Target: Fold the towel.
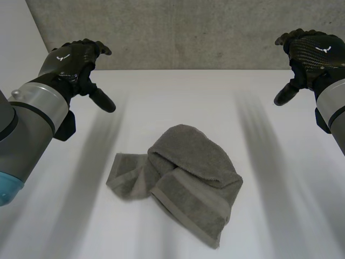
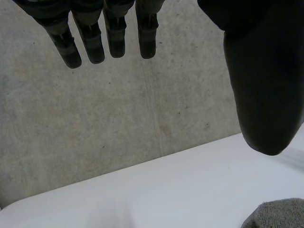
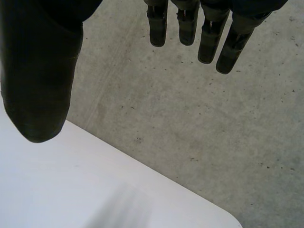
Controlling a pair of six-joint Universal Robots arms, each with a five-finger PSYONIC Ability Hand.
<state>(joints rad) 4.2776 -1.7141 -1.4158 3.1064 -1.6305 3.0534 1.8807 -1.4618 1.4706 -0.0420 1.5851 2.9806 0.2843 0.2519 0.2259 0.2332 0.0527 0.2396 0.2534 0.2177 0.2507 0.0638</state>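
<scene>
Towel (image 1: 178,181) is grey terry cloth, fuzzy nap, with a flat woven band; table (image 1: 269,216) white, smooth, matt; far wall (image 1: 188,32) rough speckled concrete; left hand (image 1: 73,62) and right hand (image 1: 310,54) show a black, faintly glossy weave.

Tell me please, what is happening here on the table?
A grey towel lies bunched in a loose heap on the white table, not yet folded neatly. The robot's left hand and right hand hang open above the table, one at each side, both apart from the towel. Neither holds anything.
</scene>
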